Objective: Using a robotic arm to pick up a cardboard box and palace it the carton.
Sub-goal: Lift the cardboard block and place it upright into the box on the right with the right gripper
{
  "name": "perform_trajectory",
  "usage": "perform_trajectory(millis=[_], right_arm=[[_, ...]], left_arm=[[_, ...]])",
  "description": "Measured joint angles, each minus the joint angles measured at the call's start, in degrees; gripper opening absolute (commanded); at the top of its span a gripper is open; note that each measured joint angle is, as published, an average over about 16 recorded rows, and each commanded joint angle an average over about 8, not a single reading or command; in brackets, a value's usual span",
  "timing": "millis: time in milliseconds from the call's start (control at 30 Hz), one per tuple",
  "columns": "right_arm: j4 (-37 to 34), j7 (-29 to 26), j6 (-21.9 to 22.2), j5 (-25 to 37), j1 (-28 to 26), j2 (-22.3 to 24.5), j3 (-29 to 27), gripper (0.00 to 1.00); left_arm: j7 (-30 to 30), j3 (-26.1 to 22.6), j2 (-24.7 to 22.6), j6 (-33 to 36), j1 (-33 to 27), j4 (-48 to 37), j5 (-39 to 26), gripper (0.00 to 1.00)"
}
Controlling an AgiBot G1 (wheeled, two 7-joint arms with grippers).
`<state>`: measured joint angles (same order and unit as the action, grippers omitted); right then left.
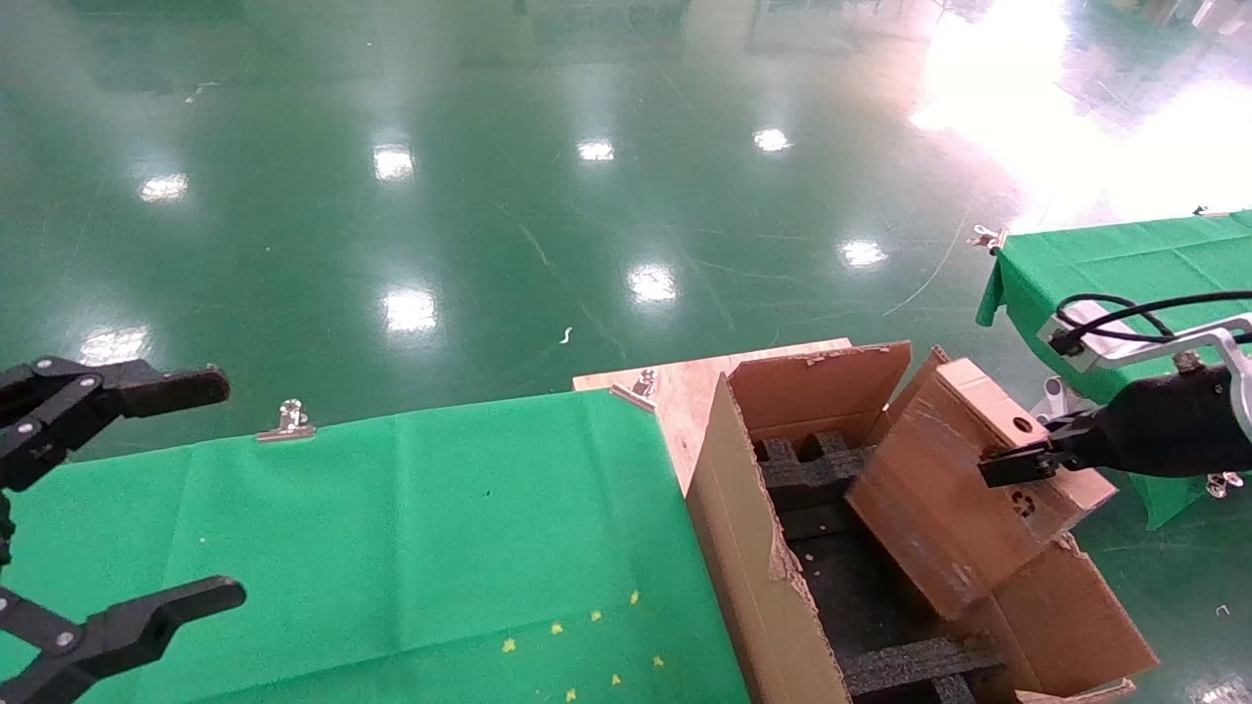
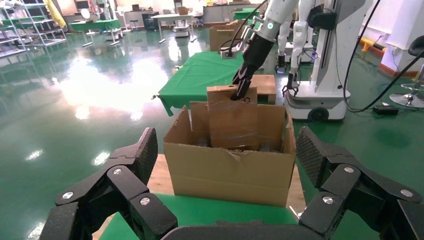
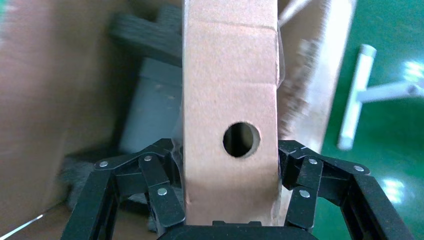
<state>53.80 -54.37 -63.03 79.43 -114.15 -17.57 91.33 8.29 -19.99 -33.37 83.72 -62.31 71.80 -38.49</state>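
Clamping the cardboard box (image 1: 963, 489) between its fingers, the right gripper (image 1: 1017, 462) held it tilted, lower end down inside the carton (image 1: 753, 548) among black foam inserts (image 1: 812, 469), upper end above the torn flaps; the left gripper (image 1: 93, 508) hung spread wide over the green-clothed table (image 1: 411, 528)

We see the large brown corrugated carton (image 1: 753, 577) just right of the green-clothed surface (image 1: 391, 548); the small brown cardboard box (image 1: 963, 489) tilts inside it, over black foam inserts (image 1: 861, 587), another draped surface (image 1: 1105, 259) behind
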Motion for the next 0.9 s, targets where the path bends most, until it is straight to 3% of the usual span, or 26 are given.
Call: perform_trajectory(millis=[533,900], right_arm=[[10.9,-26.9,8.2,13.6,2.5,0.4,4.0,0.00],[15.7,-38.9,12.6,20.1,5.3,-0.6,5.8,0.00]], left_arm=[[0.0,0.0,0.0,0.0,0.0,0.0,0.0,1.00],[0.0,0.0,0.0,0.0,0.0,0.0,0.0,1.00]])
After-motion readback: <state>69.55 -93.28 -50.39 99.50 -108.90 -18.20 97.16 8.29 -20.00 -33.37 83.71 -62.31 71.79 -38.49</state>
